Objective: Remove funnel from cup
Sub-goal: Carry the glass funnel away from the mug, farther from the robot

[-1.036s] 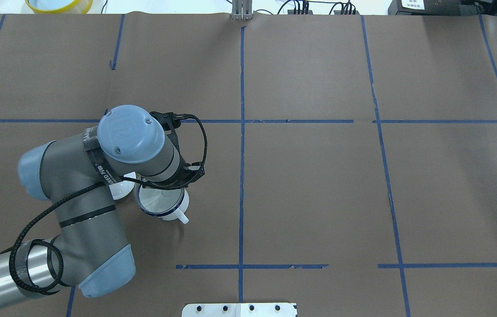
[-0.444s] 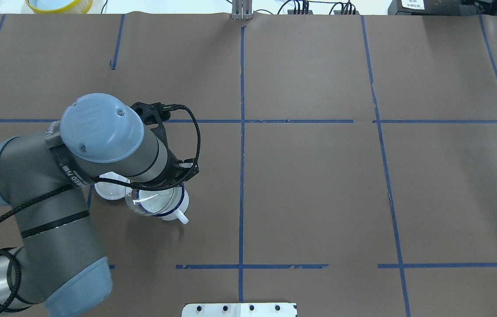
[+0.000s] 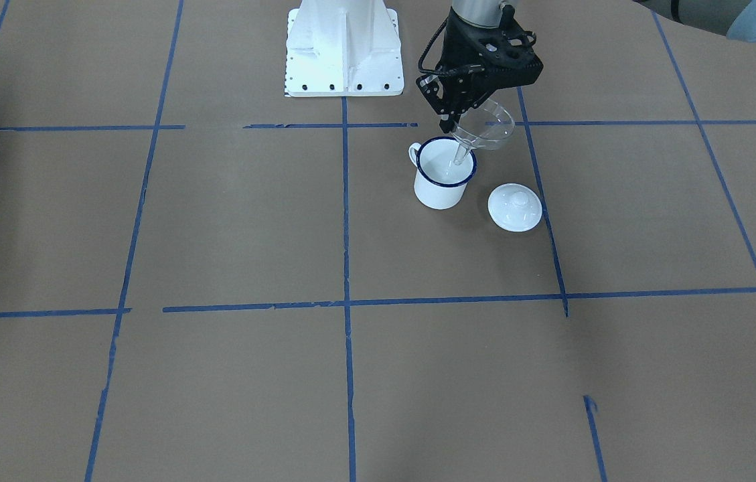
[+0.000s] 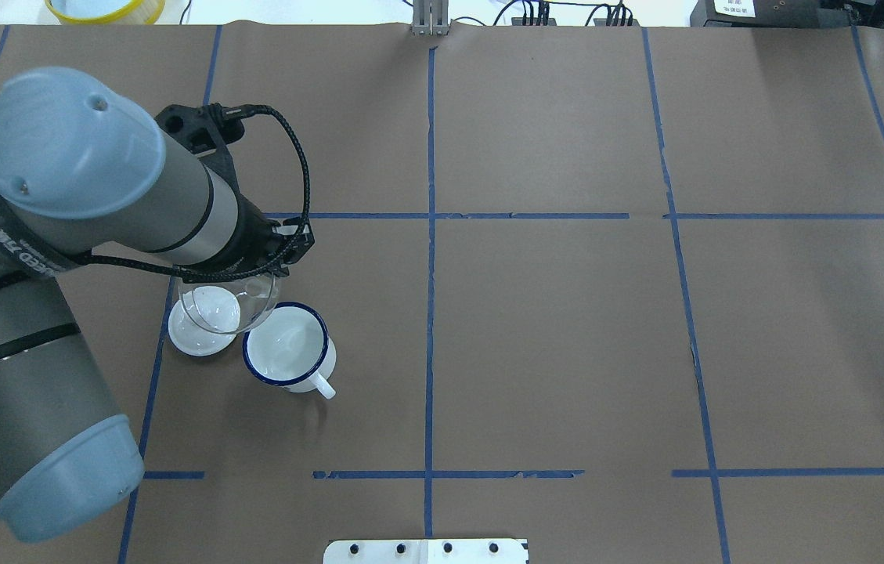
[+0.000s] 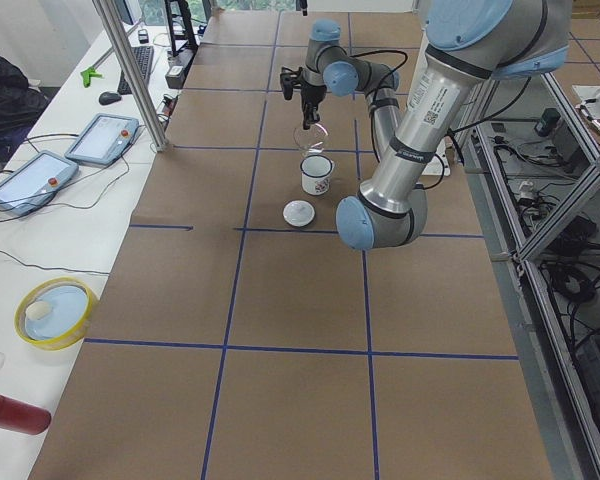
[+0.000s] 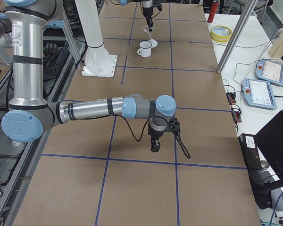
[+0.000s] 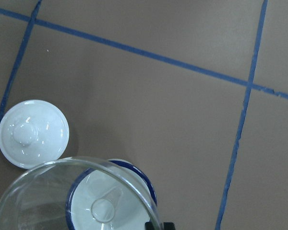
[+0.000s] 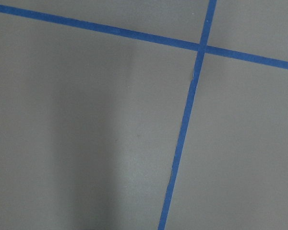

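Note:
The clear funnel (image 4: 226,301) hangs tilted in the air, pinched at its rim by my left gripper (image 3: 459,119), which is shut on it. The funnel also shows in the front view (image 3: 490,127) and fills the bottom of the left wrist view (image 7: 62,201). The white cup (image 4: 289,356) with a dark blue rim stands upright on the table just below and beside the funnel, handle towards the robot; it also shows in the front view (image 3: 439,191). My right gripper (image 6: 155,141) hangs over bare table far from the cup; I cannot tell whether it is open or shut.
A round white lid with a knob (image 3: 515,207) lies on the table next to the cup, partly under the funnel in the overhead view. The robot's white base plate (image 3: 344,47) is at the table's near edge. A yellow-rimmed bowl (image 4: 105,8) sits beyond the table's far left corner.
My left arm has risen and drawn back with the funnel. The funnel has come up out of the cup and now hangs above it, shifted towards the lid. The cup stayed in place.

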